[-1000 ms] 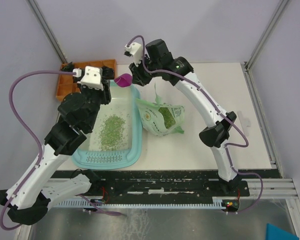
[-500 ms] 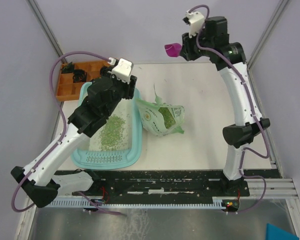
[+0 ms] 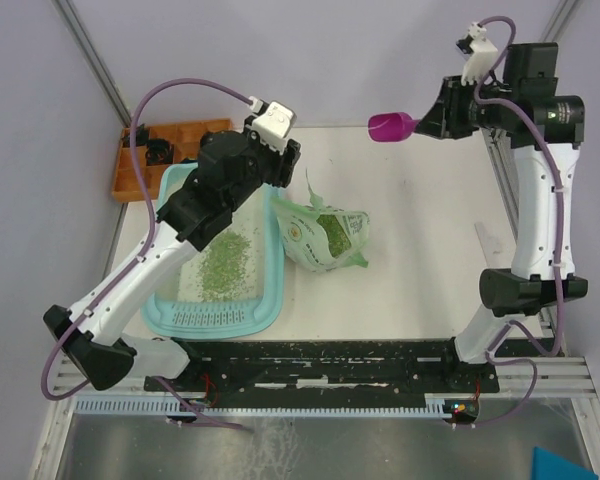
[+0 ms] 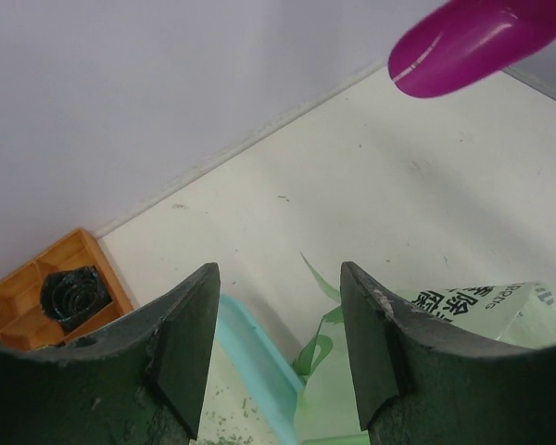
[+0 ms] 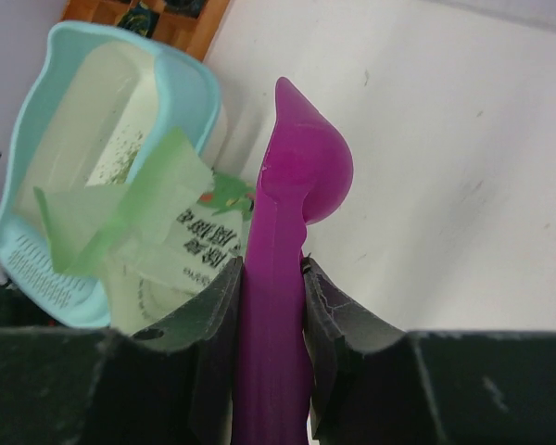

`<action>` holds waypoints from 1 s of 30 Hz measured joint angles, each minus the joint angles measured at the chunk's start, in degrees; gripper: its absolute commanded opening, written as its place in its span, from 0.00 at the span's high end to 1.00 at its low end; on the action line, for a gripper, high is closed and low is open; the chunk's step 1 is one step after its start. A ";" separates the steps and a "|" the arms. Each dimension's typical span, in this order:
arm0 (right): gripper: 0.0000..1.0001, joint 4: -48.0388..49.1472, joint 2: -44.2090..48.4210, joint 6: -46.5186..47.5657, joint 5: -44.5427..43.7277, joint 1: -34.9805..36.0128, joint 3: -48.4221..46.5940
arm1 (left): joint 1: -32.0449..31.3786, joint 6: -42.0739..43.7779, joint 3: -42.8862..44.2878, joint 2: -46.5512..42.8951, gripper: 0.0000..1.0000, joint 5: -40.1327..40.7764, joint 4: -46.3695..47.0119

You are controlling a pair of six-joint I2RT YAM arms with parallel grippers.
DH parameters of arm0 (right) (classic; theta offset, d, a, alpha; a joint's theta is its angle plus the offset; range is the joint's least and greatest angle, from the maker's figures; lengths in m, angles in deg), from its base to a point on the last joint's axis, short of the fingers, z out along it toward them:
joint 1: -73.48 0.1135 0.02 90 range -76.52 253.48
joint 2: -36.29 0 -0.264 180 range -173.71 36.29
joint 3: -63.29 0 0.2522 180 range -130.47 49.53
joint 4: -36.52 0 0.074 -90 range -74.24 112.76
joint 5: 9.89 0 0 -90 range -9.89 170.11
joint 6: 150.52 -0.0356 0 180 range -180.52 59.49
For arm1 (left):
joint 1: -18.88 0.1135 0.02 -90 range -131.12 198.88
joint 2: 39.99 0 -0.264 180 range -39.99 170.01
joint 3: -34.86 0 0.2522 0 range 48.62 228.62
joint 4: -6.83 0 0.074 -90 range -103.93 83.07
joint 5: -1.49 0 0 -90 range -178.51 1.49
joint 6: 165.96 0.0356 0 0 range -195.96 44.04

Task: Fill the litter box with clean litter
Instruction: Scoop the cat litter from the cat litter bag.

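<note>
Right tool [image 5: 273,278] grips the handle of a magenta scoop [image 3: 392,126], raised high over the far right of the counter [image 3: 410,280]. Left tool [image 4: 278,315] hovers with its jaws parted and empty above the far end of the litter box [image 3: 170,322]. This teal tray lies at the left, with a thin patch of green litter [image 3: 225,262] on its floor. The step looks like fetching a further scoopful. Next, the scoop must come down into the open bag [image 3: 325,235] just beside the box. The counter is pale, and plain lilac walls [image 3: 280,60] stand behind it.

Pale lilac walls [image 3: 280,50] enclose a white tabletop [image 3: 410,290], with grey metal posts [image 3: 90,60] at the corners.
</note>
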 measured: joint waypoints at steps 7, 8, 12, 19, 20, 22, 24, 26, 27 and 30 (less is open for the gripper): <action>0.98 -13.33 1.09 3.54 14.34 -8.98 3.54 | 0.00 0.44 4.59 3.43 0.38 -2.71 -1.99; 0.98 -15.13 1.18 4.68 15.63 -9.11 3.54 | 0.00 0.44 5.20 3.96 0.38 -3.08 -2.36; 0.99 -21.68 1.88 10.38 19.67 -8.90 3.28 | 0.00 0.57 6.47 5.31 0.38 -3.93 -3.96; 0.98 -22.38 6.38 15.65 22.03 -8.79 4.24 | 0.00 0.87 7.15 6.05 0.38 -4.55 -6.62; 0.99 -22.38 7.28 15.82 22.18 -8.63 4.85 | 0.00 0.87 7.15 6.05 0.38 -4.55 -6.95; 0.98 -22.36 9.92 16.13 22.67 -7.67 8.17 | 0.00 0.90 7.15 6.10 0.38 -4.68 -7.54; 0.99 -22.38 12.39 16.28 22.71 -5.57 12.66 | 0.00 0.90 7.15 6.10 0.38 -4.94 -7.96; 0.98 -22.40 14.64 16.63 22.38 -2.36 18.05 | 0.00 0.90 7.15 6.10 0.38 -5.42 -8.61; 0.98 -22.40 15.32 16.76 21.99 -1.01 20.15 | 0.00 0.87 7.10 6.08 0.37 -5.79 -8.79; 0.98 -22.43 16.33 17.20 20.02 2.08 24.72 | 0.00 0.87 5.66 4.98 0.37 -6.99 -9.09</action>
